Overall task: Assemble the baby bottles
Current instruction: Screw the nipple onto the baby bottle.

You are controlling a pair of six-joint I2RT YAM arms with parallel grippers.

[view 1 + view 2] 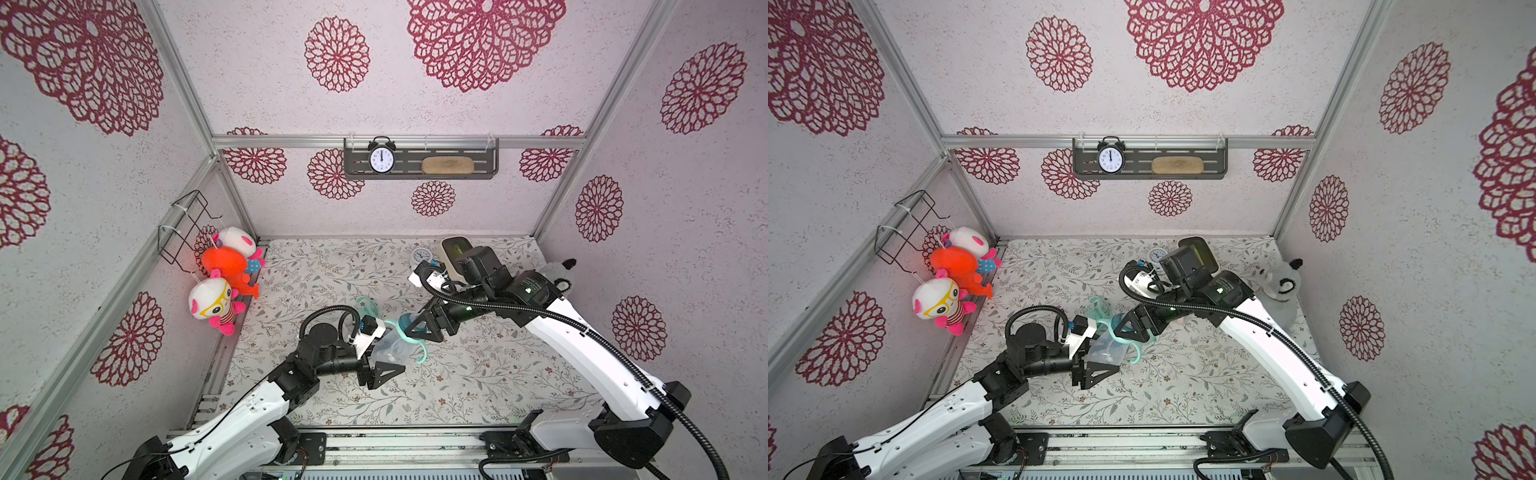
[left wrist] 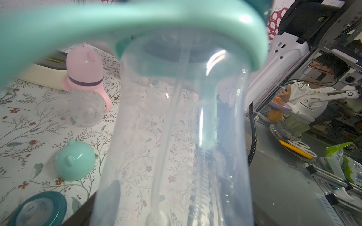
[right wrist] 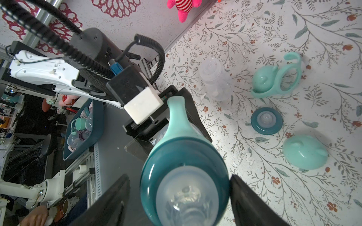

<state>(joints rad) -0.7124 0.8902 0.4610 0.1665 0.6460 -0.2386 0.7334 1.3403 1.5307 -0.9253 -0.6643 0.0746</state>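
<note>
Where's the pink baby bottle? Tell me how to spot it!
Look at the flowery tablecloth, then find the cream-coloured box lying on it. Standing upright beside that box is the pink bottle. It is the only pink one, with its eared dome cap already on above a purple band, while the mint cap nearby lies loose on the cloth.

On my feed I have 2 arms, left arm (image 1: 245, 419) and right arm (image 1: 582, 345), both white shells with black joints and small round holes. A black ribbed hose (image 1: 623, 355) runs along each. The left end effector (image 1: 392, 351) and right end effector (image 1: 409, 324) carry black triangular fingers (image 1: 386, 372). White camera mount (image 3: 143, 105) on the left wrist; small green lights (image 1: 528, 289) on the right arm.
</note>
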